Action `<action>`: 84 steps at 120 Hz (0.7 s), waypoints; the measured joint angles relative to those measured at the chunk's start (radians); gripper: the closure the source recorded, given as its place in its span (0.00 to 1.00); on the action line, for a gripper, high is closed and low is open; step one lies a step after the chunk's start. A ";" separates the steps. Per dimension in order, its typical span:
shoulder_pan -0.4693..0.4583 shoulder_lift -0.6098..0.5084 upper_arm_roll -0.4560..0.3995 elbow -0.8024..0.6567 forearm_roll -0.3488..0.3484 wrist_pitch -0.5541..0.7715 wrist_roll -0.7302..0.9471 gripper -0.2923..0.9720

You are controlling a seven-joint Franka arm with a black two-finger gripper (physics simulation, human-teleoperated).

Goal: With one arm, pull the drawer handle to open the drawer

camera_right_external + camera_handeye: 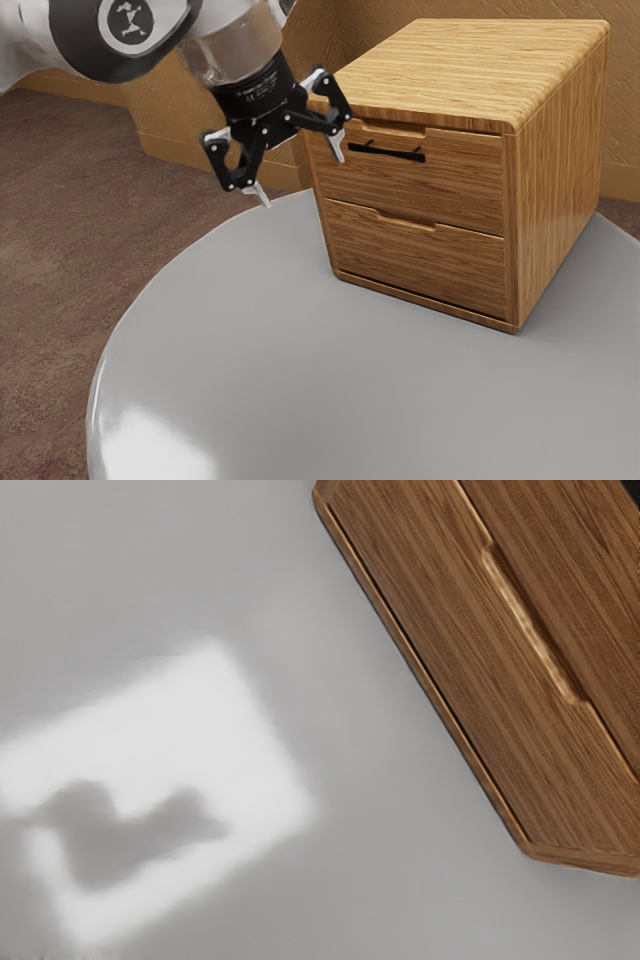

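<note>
With my end effector (pixel 300 172) spread apart, I'd ease it toward three o'clock, squarely straddling the upper drawer handle (pixel 386 152).

You have one wooden cabinet (pixel 470 70) on one round grey table (pixel 300 400). Count two drawers in its front: one upper drawer (pixel 420 185) and one lower drawer (pixel 420 258). You get one black handle (pixel 386 152) and two recessed notches (pixel 405 221), one per drawer. There is one gripper (pixel 301 175), with two fingers (pixel 338 146)
</note>
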 joint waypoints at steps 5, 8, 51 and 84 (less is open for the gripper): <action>-0.002 -0.007 -0.001 -0.022 0.000 0.029 -0.024 0.23; -0.002 -0.012 -0.002 -0.035 0.000 0.046 -0.038 0.23; -0.021 -0.020 0.000 -0.145 -0.008 0.214 -0.182 0.23; -0.031 -0.011 0.005 -0.158 -0.013 0.274 -0.247 0.23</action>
